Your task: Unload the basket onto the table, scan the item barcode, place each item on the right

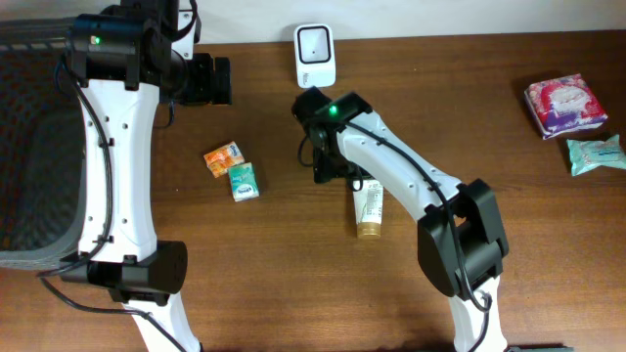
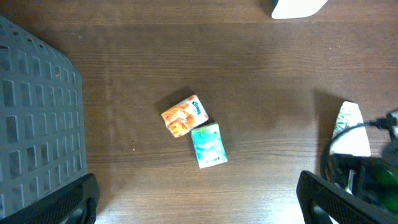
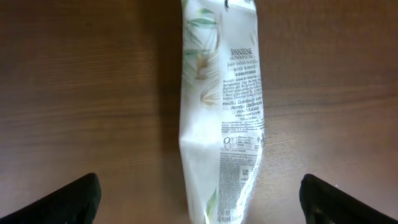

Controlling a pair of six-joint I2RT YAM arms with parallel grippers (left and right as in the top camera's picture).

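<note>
Overhead: the conditioner tube lies flat on the table, nearer than the scanner at the far edge. A grasp could slip on its soft body (barcode side unclear). The right gripper hangs low just left of it.

Right wrist: jaws spread wide, empty, straddling the tube's end.

Left wrist: the left gripper gapes, empty.

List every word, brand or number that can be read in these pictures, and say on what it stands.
"PANTENE": on the white tube.
The finer print under it on the tube: too small to read.
A blue logo on the orange pack: blurred, not readable.
A dark mark on the green pack: blurred, not readable.
Print on the pink pack and the teal pack: too small to read.
</note>
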